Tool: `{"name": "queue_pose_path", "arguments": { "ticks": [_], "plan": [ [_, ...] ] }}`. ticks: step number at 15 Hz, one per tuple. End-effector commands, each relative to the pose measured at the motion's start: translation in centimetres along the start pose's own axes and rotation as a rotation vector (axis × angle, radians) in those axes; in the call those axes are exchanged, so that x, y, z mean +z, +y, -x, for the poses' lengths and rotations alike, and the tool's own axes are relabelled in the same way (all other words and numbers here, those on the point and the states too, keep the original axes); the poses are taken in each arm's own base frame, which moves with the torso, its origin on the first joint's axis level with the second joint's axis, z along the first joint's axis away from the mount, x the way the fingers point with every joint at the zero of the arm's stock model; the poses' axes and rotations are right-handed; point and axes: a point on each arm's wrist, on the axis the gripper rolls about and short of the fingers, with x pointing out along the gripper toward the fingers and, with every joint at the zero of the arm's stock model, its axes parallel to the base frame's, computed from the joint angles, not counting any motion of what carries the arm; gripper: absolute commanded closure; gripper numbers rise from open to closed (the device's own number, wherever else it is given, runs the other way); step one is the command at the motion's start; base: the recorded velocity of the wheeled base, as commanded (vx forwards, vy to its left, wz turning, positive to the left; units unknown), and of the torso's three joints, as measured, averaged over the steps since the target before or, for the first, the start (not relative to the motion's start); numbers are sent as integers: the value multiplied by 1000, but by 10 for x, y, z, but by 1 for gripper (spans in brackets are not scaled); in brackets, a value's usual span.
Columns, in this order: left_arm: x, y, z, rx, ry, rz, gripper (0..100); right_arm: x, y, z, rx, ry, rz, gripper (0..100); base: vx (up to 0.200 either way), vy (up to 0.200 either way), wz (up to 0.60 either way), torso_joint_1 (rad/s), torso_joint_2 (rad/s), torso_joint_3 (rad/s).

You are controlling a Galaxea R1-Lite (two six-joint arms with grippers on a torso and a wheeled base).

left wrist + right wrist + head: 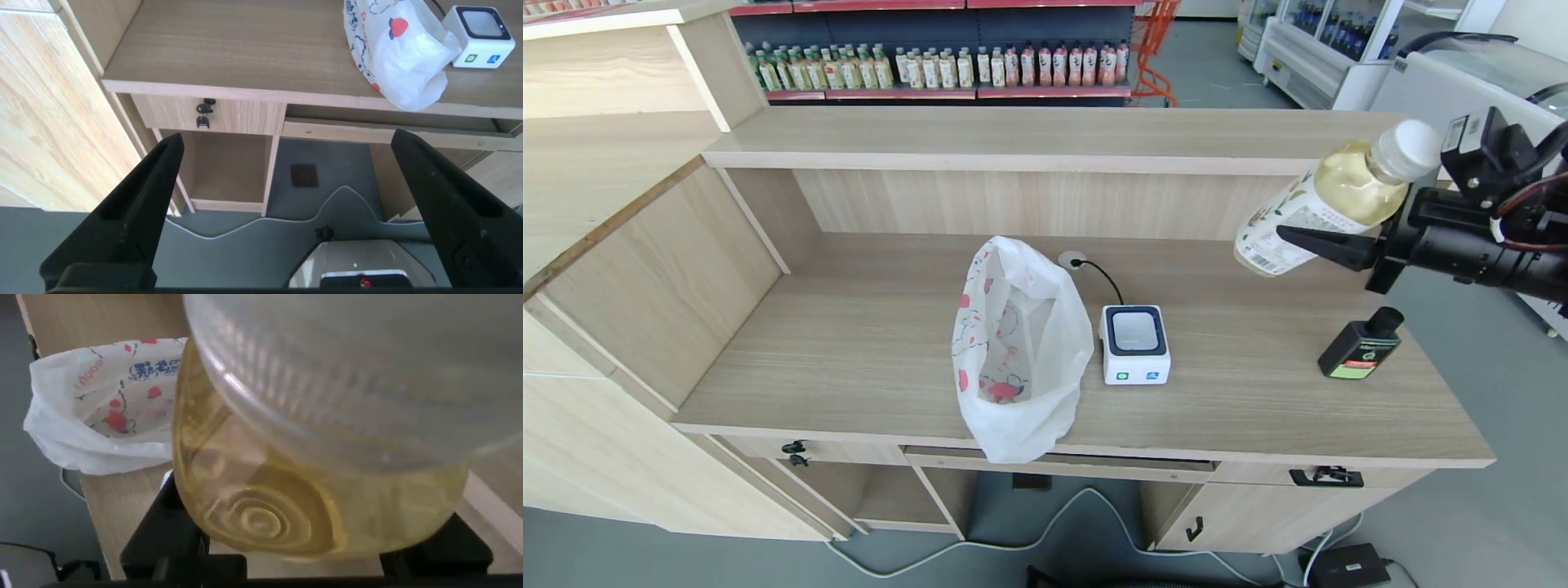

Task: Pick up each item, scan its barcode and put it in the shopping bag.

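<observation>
Holding bottle (pixel 1339 184) aloft, right hand (pixel 1298 227) above counter (pixel 1241 400) right edge; bag (pixel 1045 327) central.

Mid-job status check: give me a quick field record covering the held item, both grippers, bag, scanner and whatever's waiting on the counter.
held item: tea bottle, white cap, tilted, raised over the right end of the counter
right gripper: shut on the tea bottle
left gripper: open, holding nothing, raised in front of the counter
shopping bag: mouth open, centre front of the counter
barcode scanner: right next to the bag, on its right
waiting: small dark bottle, right end of the counter, apart from the scanner
</observation>
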Motion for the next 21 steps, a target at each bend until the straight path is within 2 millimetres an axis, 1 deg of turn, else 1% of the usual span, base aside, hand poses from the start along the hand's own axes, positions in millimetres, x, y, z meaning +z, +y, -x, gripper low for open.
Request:
{"name": "queue_pose_path", "arguments": {
  "ticks": [1, 3, 4, 6, 7, 9, 10, 11, 12, 13, 15, 17, 18, 21],
  "plan": [
    [0, 0, 0, 0, -1, 0, 0, -22, 0, -24, 40, -1, 76, 100, 0, 0, 0, 0, 0, 0],
    [0, 0, 0, 0, -1, 0, 0, -34, 1, -30, 57, 3, 212, 100, 0, 0, 0, 0, 0, 0],
    [0, 0, 0, 0, -1, 0, 0, -42, 3, -34, 67, 6, 318, 100, 0, 0, 0, 0, 0, 0],
    [0, 0, 0, 0, -1, 0, 0, -56, 9, -37, 90, 21, 466, 100, 0, 0, 0, 0, 0, 0],
    [0, 0, 0, 0, -1, 0, 0, -61, 10, -39, 98, 22, 505, 100, 0, 0, 0, 0, 0, 0],
    [0, 0, 0, 0, -1, 0, 0, -68, 15, -50, 116, -2, 583, 100, 0, 0, 0, 0, 0, 0],
    [0, 0, 0, 0, -1, 0, 0, -67, 13, -52, 99, -28, 615, 100, 0, 0, 0, 0, 0, 0],
    [0, 0, 0, 0, -1, 0, 0, -70, 16, -53, 108, -80, 639, 100, 0, 0, 0, 0, 0, 0],
    [0, 0, 0, 0, -1, 0, 0, -72, 22, -53, 129, -133, 660, 100, 0, 0, 0, 0, 0, 0],
    [0, 0, 0, 0, -1, 0, 0, -78, 35, -53, 154, -174, 689, 100, 0, 0, 0, 0, 0, 0],
    [0, 0, 0, 0, -1, 0, 0, -90, 50, -50, 186, -184, 706, 100, 0, 0, 0, 0, 0, 0],
    [0, 0, 0, 0, -1, 0, 0, -99, 52, -53, 192, -181, 725, 100, 0, 0, 0, 0, 0, 0],
    [0, 0, 0, 0, -1, 0, 0, -106, 54, -54, 195, -177, 772, 100, 0, 0, 0, 0, 0, 0],
    [0, 0, 0, 0, -1, 0, 0, -119, 57, -57, 201, -173, 821, 100, 0, 0, 0, 0, 0, 0]
  ]
}}
